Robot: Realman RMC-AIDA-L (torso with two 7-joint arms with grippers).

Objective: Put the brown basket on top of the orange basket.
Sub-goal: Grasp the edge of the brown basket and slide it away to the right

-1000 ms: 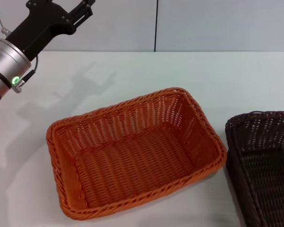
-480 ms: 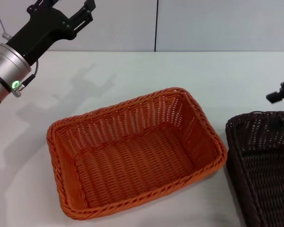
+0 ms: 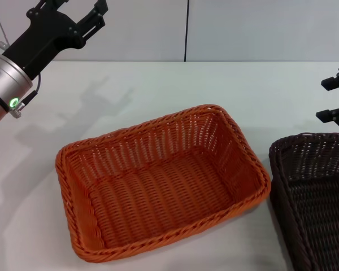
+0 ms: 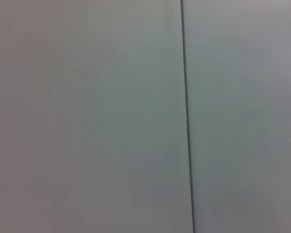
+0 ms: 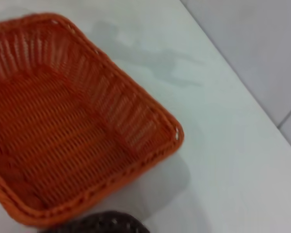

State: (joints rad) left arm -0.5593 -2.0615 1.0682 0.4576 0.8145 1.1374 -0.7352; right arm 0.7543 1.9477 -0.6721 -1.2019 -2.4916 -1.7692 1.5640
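The pale white surface point(image 3: 158, 90) carries both baskets. The bright orange rectangular woven wicker basket point(image 3: 158, 180) sits near the middle, upright. The dark brown rectangular woven wicker basket point(image 3: 316, 192) stands just beside it on the robot's right, touching it and cut off by the head view's edge. The left gripper point(image 3: 79, 14) hangs high over the far left, jaws spread and holding nothing. The right gripper point(image 3: 333, 99) hovers above the brown basket's far rim, jaws released.

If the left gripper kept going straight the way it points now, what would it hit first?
Probably the back wall: the left gripper is raised at the table's far left, aimed up and away, and its wrist view shows only wall. Depth is unclear.
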